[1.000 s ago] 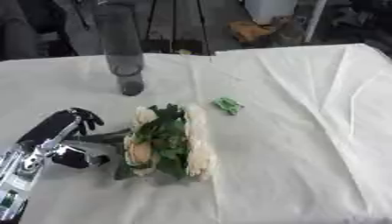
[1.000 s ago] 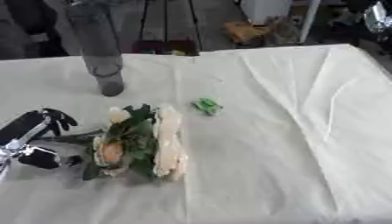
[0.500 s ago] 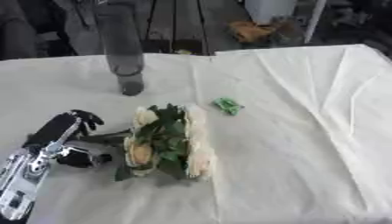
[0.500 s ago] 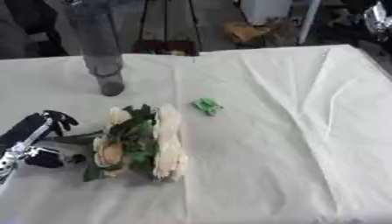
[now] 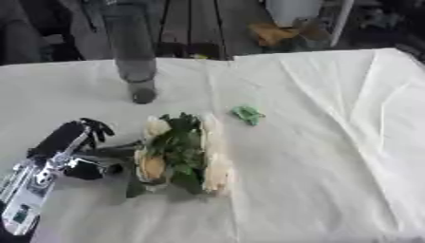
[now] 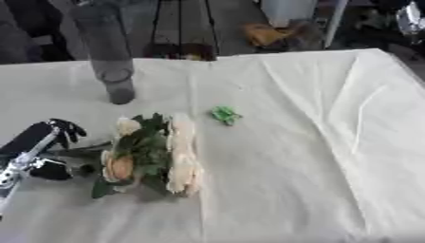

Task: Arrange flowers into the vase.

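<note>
- One white tablecloth [image 5: 315, 156] covers the work surface.
- Tall grey vase [image 5: 133, 52] stands at the far left, well apart from the flowers.
- Bouquet of cream flowers [image 5: 181, 154] lies flat at centre-left; probably light, soft and easily crushed, best taken by the stems.
- Left hand [image 5: 73, 142] sits just beside the stems, fingers curled; whether it holds them, I cannot tell.
- Small green scrap [image 5: 247, 114] lies nearby.

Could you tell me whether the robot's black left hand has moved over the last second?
Yes. The left hand has slid slightly to the right, staying beside the cream flower bunch.
</note>
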Robot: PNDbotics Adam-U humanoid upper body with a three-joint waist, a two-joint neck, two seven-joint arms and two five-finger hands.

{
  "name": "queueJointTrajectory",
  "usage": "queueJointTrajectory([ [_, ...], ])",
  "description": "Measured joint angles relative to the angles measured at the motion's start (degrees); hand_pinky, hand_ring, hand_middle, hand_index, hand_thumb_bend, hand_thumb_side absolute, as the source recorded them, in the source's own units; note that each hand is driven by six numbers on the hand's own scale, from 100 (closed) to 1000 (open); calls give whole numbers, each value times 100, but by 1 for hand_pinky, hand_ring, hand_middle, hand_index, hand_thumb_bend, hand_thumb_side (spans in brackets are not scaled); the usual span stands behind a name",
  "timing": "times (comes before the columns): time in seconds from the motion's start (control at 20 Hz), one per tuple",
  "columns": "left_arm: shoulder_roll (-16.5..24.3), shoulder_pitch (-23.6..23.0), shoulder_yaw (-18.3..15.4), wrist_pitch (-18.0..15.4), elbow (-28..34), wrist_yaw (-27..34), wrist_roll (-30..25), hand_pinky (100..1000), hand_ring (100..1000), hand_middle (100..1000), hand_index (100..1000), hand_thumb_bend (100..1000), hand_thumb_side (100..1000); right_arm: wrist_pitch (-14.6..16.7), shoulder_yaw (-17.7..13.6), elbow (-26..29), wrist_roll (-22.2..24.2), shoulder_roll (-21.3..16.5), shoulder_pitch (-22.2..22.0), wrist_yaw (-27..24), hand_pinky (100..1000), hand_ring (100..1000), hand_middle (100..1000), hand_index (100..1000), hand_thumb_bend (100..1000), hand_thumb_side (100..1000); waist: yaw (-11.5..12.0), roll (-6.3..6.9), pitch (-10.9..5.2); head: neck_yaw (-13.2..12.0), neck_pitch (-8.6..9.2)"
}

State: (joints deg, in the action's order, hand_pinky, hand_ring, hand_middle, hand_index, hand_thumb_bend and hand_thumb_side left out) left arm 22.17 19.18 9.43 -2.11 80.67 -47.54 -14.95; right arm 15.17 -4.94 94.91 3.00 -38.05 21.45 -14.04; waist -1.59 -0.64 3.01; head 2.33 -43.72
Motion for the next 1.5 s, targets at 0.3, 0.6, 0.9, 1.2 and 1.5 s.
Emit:
queueJointTrajectory([
  [0.3,-35,30,49,-3,-97,-26,-11,592,475,513,705,655,186,0,0,0,0,1,7,0,795,842,881,954,186,482,-17,0,1,-9,1],
  [0.6,-64,50,98,-9,-186,-80,-117,529,415,470,674,697,236,0,0,0,0,3,10,0,795,841,881,954,189,482,-39,0,12,-17,2],
  [0.9,-101,94,127,33,-268,-133,-175,467,308,388,589,720,296,0,0,0,0,6,23,0,795,841,880,954,187,483,-52,0,14,-17,2],
  [1.2,-158,104,150,163,-352,-148,44,303,100,227,429,714,339,0,0,0,0,7,24,0,795,841,881,954,187,484,-59,1,17,-17,3],
  [1.5,-255,88,185,347,-459,-58,365,152,100,158,396,701,435,1,-1,0,-1,22,25,-1,795,841,880,954,187,484,-49,-1,31,-11,3],
])
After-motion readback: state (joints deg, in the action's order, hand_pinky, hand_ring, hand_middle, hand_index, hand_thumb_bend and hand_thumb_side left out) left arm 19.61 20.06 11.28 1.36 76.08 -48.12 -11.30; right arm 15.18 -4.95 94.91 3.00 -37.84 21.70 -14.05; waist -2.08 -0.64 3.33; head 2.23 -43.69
